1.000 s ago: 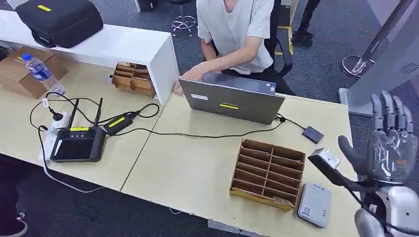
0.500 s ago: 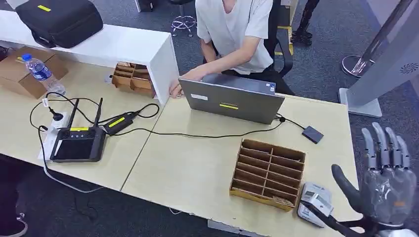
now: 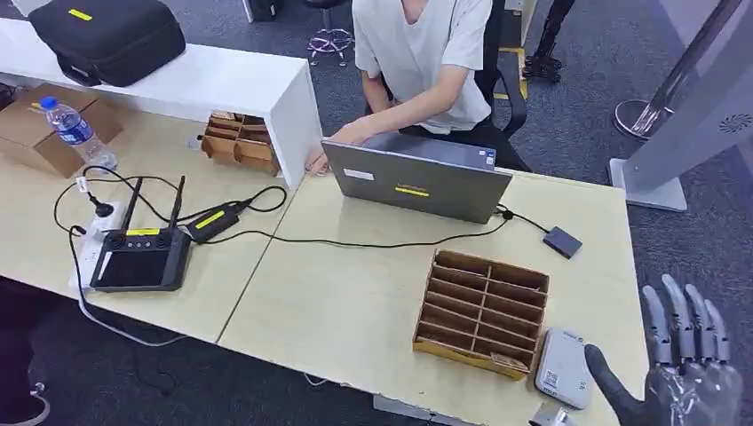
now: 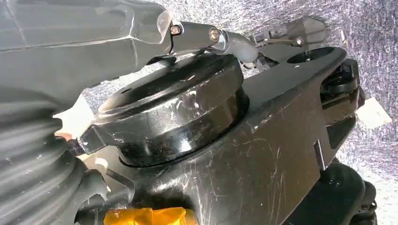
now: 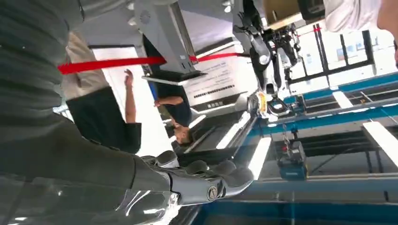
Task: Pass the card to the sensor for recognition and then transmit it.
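A flat grey-white sensor box lies near the table's front right corner. Just left of it stands a brown cardboard organiser, and a small pale card-like piece lies in its near right slot. My right hand is off the table's right edge, low beside the sensor box, with its fingers spread upward and nothing in it. The right wrist view shows the same fingers stretched out and empty. In the left wrist view my left hand hangs by my body with a finger extended, holding nothing.
A person sits behind an open grey laptop at the far side of the table. A small black box on a cable lies right of it. A black controller, cables, a water bottle and cardboard boxes occupy the left table.
My right hand has sunk from beside the table's right edge down toward the bottom right corner of the head view. Everything on the table stays in place.
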